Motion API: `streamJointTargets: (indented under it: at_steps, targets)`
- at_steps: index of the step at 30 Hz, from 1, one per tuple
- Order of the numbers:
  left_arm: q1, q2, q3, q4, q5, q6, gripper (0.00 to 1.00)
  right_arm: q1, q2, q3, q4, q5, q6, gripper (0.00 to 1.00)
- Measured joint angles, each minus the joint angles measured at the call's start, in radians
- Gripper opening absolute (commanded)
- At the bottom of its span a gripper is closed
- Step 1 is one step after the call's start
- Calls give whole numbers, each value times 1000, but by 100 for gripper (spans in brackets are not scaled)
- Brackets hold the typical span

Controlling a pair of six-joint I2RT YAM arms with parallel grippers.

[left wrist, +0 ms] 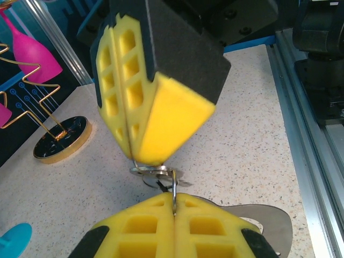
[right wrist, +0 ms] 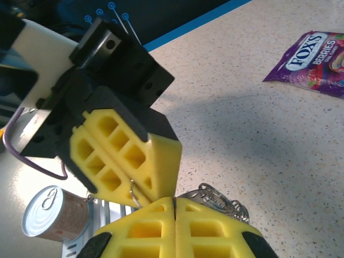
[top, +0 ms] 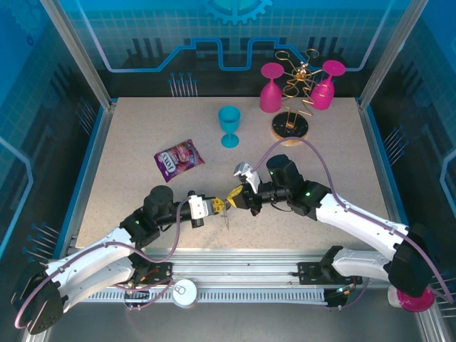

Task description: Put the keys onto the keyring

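Both grippers meet tip to tip high above the table, front centre. My left gripper [top: 222, 206] [left wrist: 173, 205] is shut on a thin wire ring [left wrist: 174, 188]. A flat silver piece [left wrist: 271, 220], which looks like part of the keys, sticks out behind its pads. My right gripper [top: 236, 194] [right wrist: 175, 202] is shut on the keyring, seen edge-on as a dark sliver. The keyring's cluster of small metal rings [right wrist: 223, 200] bulges beside the pads. In the left wrist view the wire ring touches the stacked silver rings [left wrist: 156, 171] at the right gripper's tip.
A purple candy bag [top: 179, 158] lies left of centre, and a blue goblet [top: 229, 126] stands behind the grippers. Two pink goblets [top: 271, 89] hang on a gold wire stand [top: 292, 107] at the back right. A tin can [top: 184, 292] sits on the front rail.
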Motion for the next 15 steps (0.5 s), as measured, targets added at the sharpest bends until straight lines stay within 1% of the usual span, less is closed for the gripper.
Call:
streamJointTargets:
  at_steps: [9, 15]
  targets:
    - [0, -1, 0, 7, -1, 7, 0, -3, 23, 14, -19, 14, 8, 0]
    - [-1, -10, -7, 16, -4, 23, 0, -6, -11, 12, -27, 10, -26, 0]
